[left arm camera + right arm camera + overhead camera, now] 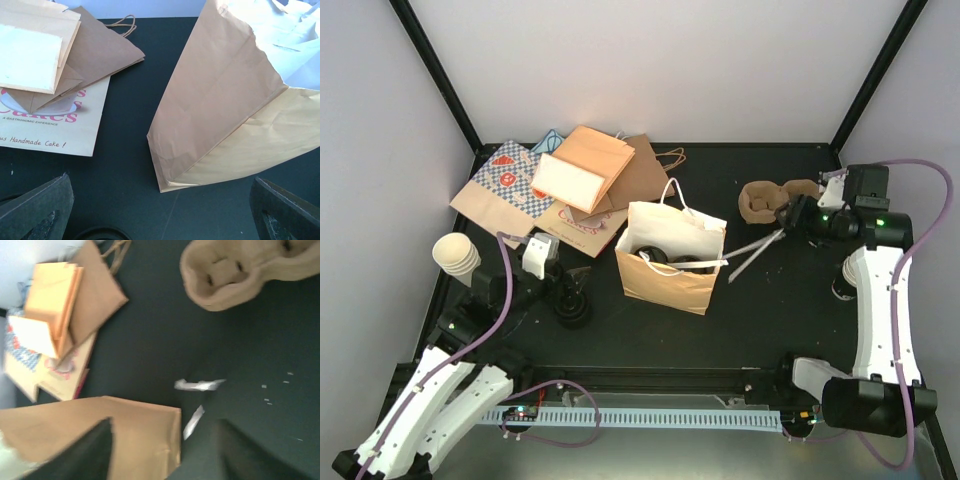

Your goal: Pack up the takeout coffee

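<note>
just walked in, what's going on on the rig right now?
Coffee packing, partway through. A paper bag stands open in the middle of the table, with dark round shapes inside that are probably lidded cups. The right gripper hovers between the bag and the pulp carrier, jaws apart, holding nothing. The carrier lies on the table outside the bag. The left gripper faces the bag's side, jaws wide open and empty.

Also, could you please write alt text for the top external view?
An open brown paper bag stands mid-table, black cup lids showing inside. At back right the right gripper, open, hovers beside an empty pulp carrier; flat bags lie back left.
</note>
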Controlling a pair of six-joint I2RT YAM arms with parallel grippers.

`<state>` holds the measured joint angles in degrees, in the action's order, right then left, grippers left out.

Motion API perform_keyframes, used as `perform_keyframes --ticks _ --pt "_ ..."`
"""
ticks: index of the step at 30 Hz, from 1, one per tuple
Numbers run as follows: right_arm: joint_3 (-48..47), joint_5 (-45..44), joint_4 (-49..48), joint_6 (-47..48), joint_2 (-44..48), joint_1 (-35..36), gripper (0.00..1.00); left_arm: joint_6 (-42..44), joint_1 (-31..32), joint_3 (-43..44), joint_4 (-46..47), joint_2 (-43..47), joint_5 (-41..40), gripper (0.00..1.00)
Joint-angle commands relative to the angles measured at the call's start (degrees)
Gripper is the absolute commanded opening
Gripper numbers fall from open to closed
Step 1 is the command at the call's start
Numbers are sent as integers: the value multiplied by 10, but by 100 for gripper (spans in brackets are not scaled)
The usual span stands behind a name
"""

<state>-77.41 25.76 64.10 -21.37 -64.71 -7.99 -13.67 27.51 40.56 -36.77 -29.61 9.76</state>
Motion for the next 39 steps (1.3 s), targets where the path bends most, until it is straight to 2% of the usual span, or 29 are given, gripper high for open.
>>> perform_keyframes --ticks 1,5,13,16,19,21,30,36,39 --pt "-3 -104 -3 7 9 3 77 8 2 3 13 9 6 99" --pt "-11 -165 7 25 21 15 75 9 2 3 14 6 11 99" --pt "52 -219 -7 -5 -30 139 67 10 2 5 14 -1 15 99" --pt "127 -210 -51 -78 -19 140 60 10 2 4 13 4 12 99" --pt "247 -205 -137 -160 18 140 62 9 2 3 14 6 11 99" --pt "288 -231 -159 -197 22 140 62 9 2 3 14 7 11 99" --pt "322 -334 -190 -266 -66 142 62 8 2 3 14 13 11 99" --pt "354 -350 -235 -313 -97 142 63 8 2 2 14 15 10 99" --pt "349 -354 -246 -326 -132 143 61 8 2 2 14 14 10 99"
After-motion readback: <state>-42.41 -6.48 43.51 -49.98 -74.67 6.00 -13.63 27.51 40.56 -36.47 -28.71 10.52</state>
